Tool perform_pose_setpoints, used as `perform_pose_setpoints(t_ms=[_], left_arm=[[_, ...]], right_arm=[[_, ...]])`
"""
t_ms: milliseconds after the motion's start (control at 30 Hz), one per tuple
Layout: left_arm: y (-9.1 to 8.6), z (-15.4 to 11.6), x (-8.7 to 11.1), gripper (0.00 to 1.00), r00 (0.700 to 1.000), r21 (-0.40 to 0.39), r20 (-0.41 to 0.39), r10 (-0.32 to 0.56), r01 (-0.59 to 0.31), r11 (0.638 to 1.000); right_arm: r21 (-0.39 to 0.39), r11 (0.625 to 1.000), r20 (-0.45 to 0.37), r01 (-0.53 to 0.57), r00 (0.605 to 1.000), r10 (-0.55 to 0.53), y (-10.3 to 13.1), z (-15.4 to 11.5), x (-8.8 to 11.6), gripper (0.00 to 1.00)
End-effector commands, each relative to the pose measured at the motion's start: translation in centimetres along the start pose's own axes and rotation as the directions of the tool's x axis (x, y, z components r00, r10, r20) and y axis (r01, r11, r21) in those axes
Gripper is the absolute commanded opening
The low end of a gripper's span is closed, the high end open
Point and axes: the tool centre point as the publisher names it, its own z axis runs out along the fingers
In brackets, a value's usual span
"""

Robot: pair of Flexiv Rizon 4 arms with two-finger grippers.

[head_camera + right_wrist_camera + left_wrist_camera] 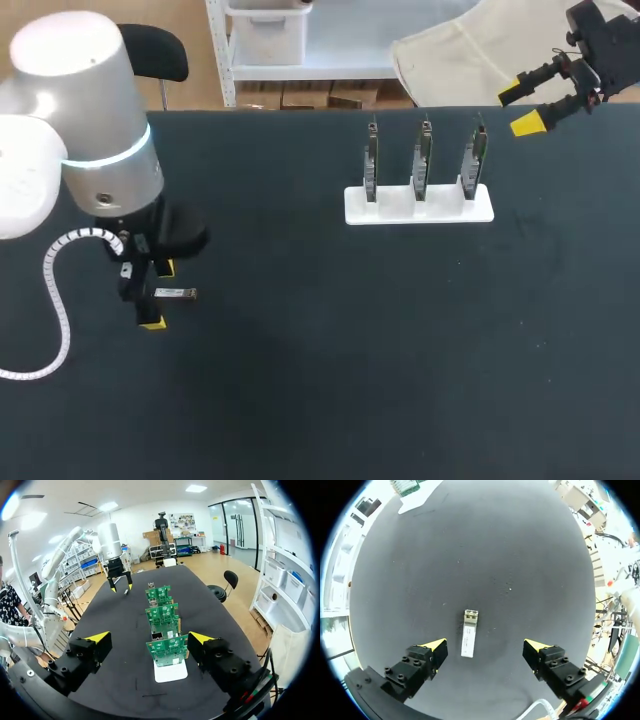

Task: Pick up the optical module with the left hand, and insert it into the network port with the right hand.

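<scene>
The optical module (468, 640), a small silver block, lies flat on the black table (300, 350), also seen in the head view as the module (176, 293). My left gripper (485, 650) hangs open just above it, one yellow tip on each side, neither touching. In the head view the left gripper (155, 295) shows under its wrist at the left. Three upright green boards with network ports (423, 160) stand in a white holder (420, 205). My right gripper (524, 107) is open at the far right table edge, behind the holder. The nearest board (167, 650) stands ahead of the right gripper (150, 640).
A white coiled cable (55, 300) hangs from my left arm over the table's left edge. In the right wrist view my left arm (112, 545) stands at the far end of the table, beyond the row of boards.
</scene>
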Motion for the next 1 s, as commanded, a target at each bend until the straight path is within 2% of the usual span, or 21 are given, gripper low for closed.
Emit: perform_pose_setpoints(t_ms=[33,1000], left_arm=[[0.46,0.45,0.26,1.00,1.000,0.015,0.010,-0.008,0.007,1.000],[0.87,1.21,1.05,1.00,0.999,0.025,-0.012,-0.053,0.054,0.998]], right_arm=[[0.002,1.000,0.001,0.001,1.000,-0.001,0.10,0.02,0.00,1.00],[0.002,1.000,0.001,0.001,1.000,-0.001,0.10,0.02,0.00,1.00]])
